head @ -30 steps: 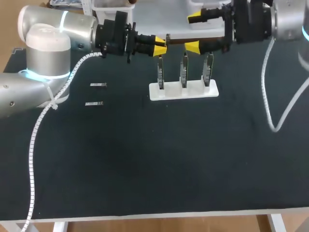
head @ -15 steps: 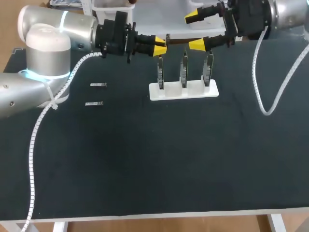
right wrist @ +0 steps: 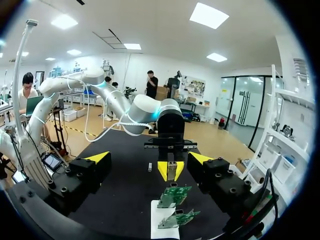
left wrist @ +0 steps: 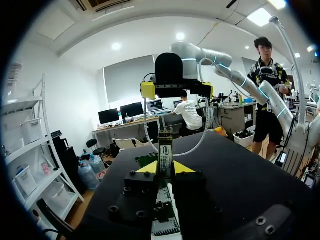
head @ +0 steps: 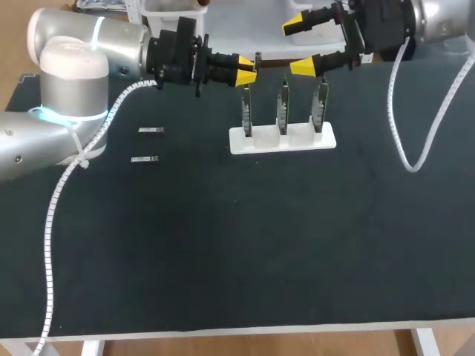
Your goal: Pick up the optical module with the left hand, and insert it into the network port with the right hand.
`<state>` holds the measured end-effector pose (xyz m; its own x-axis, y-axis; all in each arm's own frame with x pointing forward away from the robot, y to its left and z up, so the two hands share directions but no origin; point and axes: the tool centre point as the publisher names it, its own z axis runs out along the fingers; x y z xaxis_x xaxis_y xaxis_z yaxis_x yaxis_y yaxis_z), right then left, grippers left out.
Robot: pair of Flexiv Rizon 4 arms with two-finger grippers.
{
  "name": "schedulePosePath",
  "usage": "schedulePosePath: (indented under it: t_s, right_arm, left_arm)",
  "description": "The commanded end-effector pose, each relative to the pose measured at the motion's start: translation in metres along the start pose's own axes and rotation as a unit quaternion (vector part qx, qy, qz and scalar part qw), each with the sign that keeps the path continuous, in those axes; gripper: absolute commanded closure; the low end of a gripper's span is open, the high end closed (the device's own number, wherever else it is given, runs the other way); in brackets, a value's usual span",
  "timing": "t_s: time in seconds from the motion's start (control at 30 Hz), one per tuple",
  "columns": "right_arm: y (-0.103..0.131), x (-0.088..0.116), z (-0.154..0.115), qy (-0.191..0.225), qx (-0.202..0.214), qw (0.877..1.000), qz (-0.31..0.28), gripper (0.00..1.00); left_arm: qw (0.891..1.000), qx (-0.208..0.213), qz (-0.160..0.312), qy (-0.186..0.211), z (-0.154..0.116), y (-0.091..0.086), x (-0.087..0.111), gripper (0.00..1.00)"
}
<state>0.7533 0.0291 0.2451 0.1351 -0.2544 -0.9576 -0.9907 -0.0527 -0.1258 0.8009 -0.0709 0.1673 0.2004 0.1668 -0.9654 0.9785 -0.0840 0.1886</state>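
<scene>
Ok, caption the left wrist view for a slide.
Left jaws shut on the upright optical module, the right arm's open jaws facing it ahead.

The optical module (left wrist: 165, 142) is partly hidden within the left tool (left wrist: 165, 168).

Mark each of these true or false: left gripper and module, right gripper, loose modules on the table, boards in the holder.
1. The left gripper is shut on an optical module. True.
2. The right gripper grips a module too. False: it is open and holds nothing.
3. Two spare modules lie flat on the table near the left arm. True.
4. The white holder carries five boards. False: three boards stand upright in it.
</scene>
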Motion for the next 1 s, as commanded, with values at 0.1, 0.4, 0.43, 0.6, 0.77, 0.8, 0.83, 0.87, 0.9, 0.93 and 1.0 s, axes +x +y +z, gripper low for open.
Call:
schedulePosePath:
  t_s: [0.1,0.4,0.43,0.6,0.77,0.8,0.83,0.87,0.9,0.93,1.0]
  right_arm:
    - [0.001,0.000,0.000,0.000,0.001,1.000,-0.001,0.00]
    - [0.001,0.000,0.000,0.000,0.001,1.000,-0.001,0.00]
    - [0.001,0.000,0.000,0.000,0.001,1.000,-0.001,0.00]
    - [0.004,0.002,0.002,-0.004,-0.002,1.000,0.003,0.00]
    - [0.006,0.003,0.009,-0.006,-0.011,1.000,0.008,0.00]
    - [0.007,0.004,0.010,-0.007,-0.012,1.000,0.008,0.00]
    - [0.007,0.004,0.012,-0.009,-0.013,1.000,0.009,0.00]
    - [0.007,0.005,0.013,-0.010,-0.015,1.000,0.010,0.00]
    - [0.007,0.005,0.014,-0.013,-0.016,1.000,0.011,0.00]
    - [0.006,0.005,0.015,-0.017,-0.017,1.000,0.012,0.00]
    - [0.006,0.006,0.017,-0.026,-0.018,0.999,0.015,0.00]
  left_arm:
    - [1.000,0.003,0.000,0.001,0.001,0.002,0.000,1.00]
    - [1.000,0.003,0.000,0.001,0.001,0.002,0.000,1.00]
    - [1.000,0.003,0.000,0.001,0.001,0.002,0.000,1.00]
    - [1.000,0.003,0.000,0.001,0.001,0.002,0.000,1.00]
    - [1.000,0.003,0.000,0.001,0.001,0.002,0.000,1.00]
    - [1.000,0.003,0.000,0.001,0.001,0.002,0.000,1.00]
    - [1.000,0.003,0.000,0.001,0.001,0.002,0.000,1.00]
    - [1.000,0.003,0.000,0.001,0.001,0.002,0.000,1.00]
    - [1.000,0.003,0.000,0.001,0.001,0.002,0.000,1.00]
    - [1.000,0.003,0.000,0.001,0.001,0.002,0.000,1.00]
    - [1.000,0.003,0.000,0.001,0.001,0.002,0.000,1.00]
